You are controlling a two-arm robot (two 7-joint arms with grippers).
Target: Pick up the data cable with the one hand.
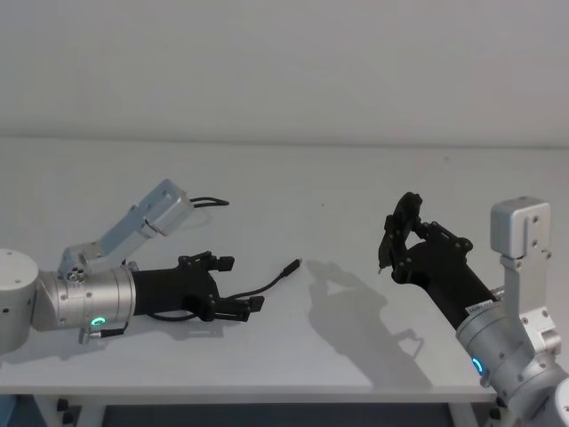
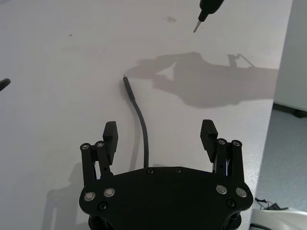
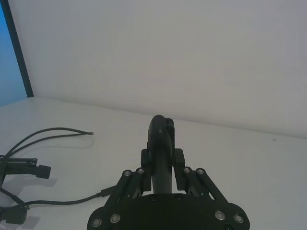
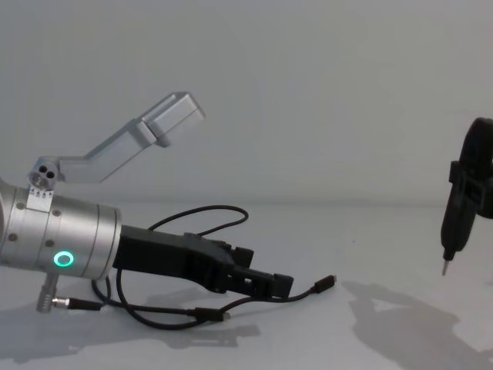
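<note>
Bright even light casts soft shadows on the table.

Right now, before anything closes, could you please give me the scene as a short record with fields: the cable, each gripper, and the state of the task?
data cable: black, lying on the table; one plug end points toward the right arm's side, the rest loops back under the left arm
left gripper: open, low over the table, one finger on each side of the data cable
right gripper: raised at the right, shut on a black pointed tool, tip down
task state: data cable not yet gripped or lifted
</note>
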